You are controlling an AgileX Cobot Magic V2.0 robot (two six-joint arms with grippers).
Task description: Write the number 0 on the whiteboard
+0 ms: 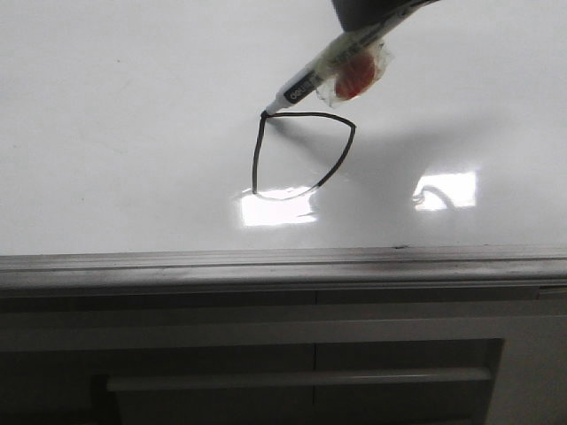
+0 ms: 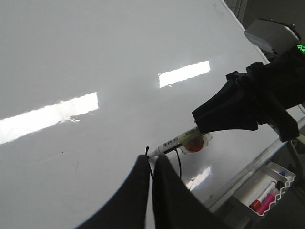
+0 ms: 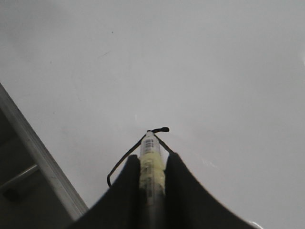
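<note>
On whiteboard (image 1: 133, 106), mid-board: number 0 (image 1: 301, 155) outlined, loop seemingly closed at top-left corner. Marker (image 1: 306, 87) clenched by right gripper (image 3: 152, 174), tip at corner. Left gripper (image 2: 151, 167) pinched together, nothing held. Remaining: lift-off.

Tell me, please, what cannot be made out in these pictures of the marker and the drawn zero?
- Front view: the right pincer holding the marker is cut off by the top edge.
- Left wrist view: the number 0 is mostly hidden behind the left pincer.
- Right wrist view: the marker tip is hidden by its barrel.
- Print on the barrel is too small to read.
</note>
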